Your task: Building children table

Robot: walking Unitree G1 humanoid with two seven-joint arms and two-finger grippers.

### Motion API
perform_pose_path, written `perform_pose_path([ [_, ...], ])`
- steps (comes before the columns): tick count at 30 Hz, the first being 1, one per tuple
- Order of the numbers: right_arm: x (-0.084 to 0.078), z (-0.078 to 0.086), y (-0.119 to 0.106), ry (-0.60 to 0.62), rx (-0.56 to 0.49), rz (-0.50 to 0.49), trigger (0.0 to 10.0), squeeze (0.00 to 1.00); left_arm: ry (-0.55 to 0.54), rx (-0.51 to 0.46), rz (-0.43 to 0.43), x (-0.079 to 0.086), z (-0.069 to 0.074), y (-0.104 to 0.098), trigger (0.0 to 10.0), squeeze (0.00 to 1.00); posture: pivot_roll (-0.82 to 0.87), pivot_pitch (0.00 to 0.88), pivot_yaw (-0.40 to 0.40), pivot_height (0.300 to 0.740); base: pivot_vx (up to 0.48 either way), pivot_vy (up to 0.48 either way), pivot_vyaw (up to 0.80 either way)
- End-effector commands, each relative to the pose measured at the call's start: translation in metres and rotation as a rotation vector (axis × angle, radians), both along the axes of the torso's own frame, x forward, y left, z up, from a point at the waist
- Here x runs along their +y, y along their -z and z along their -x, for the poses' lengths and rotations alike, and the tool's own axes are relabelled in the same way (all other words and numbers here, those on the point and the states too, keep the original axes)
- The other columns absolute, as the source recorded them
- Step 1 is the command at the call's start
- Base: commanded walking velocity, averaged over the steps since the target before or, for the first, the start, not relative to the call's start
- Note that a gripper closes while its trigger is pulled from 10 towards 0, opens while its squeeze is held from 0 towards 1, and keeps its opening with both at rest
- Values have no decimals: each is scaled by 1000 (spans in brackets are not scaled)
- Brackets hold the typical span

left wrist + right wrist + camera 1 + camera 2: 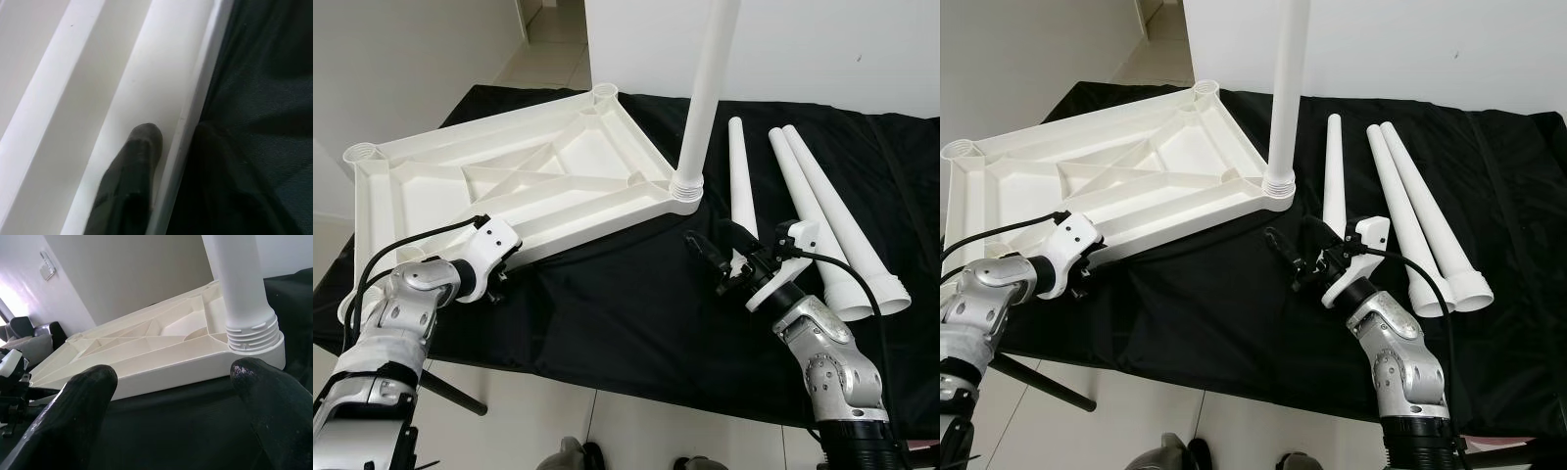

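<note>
Left eye view, upturned tabletop (509,176), one leg (705,98) screwed upright

White tabletop (509,176) and legs (822,211); black cloth (636,304); silver arms, black fingers (83,406).

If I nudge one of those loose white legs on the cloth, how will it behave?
The loose legs are round and tapered, so one would probably roll in a curve. They look like hollow plastic, likely light and stiff. The black cloth may slow it.
</note>
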State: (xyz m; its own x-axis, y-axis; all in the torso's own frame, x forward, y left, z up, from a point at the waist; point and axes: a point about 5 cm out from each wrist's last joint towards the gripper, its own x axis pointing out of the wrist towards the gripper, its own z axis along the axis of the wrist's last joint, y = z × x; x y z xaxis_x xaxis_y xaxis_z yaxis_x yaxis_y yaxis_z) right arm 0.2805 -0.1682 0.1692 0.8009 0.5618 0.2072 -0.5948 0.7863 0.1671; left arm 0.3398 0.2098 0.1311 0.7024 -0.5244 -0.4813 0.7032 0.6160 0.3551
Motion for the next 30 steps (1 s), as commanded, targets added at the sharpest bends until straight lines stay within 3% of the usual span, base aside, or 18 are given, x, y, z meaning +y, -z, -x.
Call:
perform_pose_path([
  [1, 1, 0, 2, 0, 2, -4, 10000, 0, -228, -99, -32, 9, -5, 8, 0, 0, -130, 90, 107, 740, 0, 0, 0],
  [7, -1, -1, 1, 6, 0, -3, 10000, 0, -148, -108, 27, -23, -6, 4, 0, 0, -126, 102, 106, 740, 0, 0, 0],
  [10, -1, -1, 1, 6, 0, -3, 10000, 0, -146, -114, 39, -28, -7, 3, 0, 0, -124, 103, 104, 740, 0, 0, 0],
  [12, 0, -1, 1, 5, 0, -4, 10000, 0, -113, -126, 83, -49, -8, 0, 0, 0, -124, 105, 103, 740, 0, 0, 0],
  [14, 0, -1, 1, 4, 0, -4, 10000, 0, -100, -128, 102, -58, -8, -1, 0, 0, -124, 105, 103, 740, 0, 0, 0],
  [16, 1, -2, 1, 5, 0, -4, 10000, 0, -67, -131, 145, -83, -9, -3, 0, 0, -122, 108, 100, 740, 0, 0, 0],
  [17, 1, -2, 1, 5, 0, -4, 10000, 0, -67, -131, 145, -83, -9, -3, 0, 0, -122, 108, 100, 740, 0, 0, 0],
  [18, 1, -2, 1, 4, 0, -3, 10000, 0, -32, -133, 161, -100, -8, -5, 0, 0, -122, 108, 100, 740, 0, 0, 0],
  [21, 1, -2, 1, 4, 0, -3, 10000, 0, -8, -135, 172, -110, -7, -6, 0, 0, -122, 108, 100, 740, 0, 0, 0],
  [23, 0, -1, 0, 8, -2, -3, 10000, 0, 53, -106, 212, -138, 3, -6, 0, 0, -135, 121, 108, 740, 0, 0, 0],
  [24, 0, -1, 0, 8, -2, -3, 10000, 0, 53, -106, 212, -138, 3, -6, 0, 0, -135, 121, 108, 740, 0, 0, 0],
  [26, -1, 1, 0, 16, -2, -3, 10000, 0, 75, -82, 236, -154, 12, -3, 0, 0, -135, 124, 109, 740, 0, 0, 0],
  [30, -2, 2, 1, 22, 0, -5, 10000, 0, 73, -75, 246, -163, 17, 0, 0, 0, -130, 126, 110, 740, 0, 0, 0],
])
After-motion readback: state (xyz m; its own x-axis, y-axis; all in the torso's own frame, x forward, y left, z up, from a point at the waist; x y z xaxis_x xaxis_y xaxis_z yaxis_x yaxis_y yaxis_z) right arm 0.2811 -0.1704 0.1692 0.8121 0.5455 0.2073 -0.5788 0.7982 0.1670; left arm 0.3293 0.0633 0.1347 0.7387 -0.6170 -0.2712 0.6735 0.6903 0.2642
